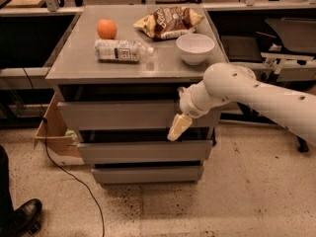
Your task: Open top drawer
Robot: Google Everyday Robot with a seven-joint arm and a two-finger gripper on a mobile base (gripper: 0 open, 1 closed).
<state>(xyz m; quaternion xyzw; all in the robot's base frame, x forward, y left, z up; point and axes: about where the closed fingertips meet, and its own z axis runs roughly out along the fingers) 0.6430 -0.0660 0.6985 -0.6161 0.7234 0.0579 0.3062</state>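
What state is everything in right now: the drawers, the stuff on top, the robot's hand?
top drawer: slightly pulled out, dark interior showing.
hand: at the top drawer's lower right edge.
bottle: lying on its side.
bowl: upright, looks empty.
chip bag: lying flat, crumpled.
orange: whole, unpeeled.

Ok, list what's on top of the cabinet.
An orange, a lying bottle, a crumpled snack bag and a white bowl. Anything under the bag is hidden. The gripper hangs at the top drawer's lower edge.
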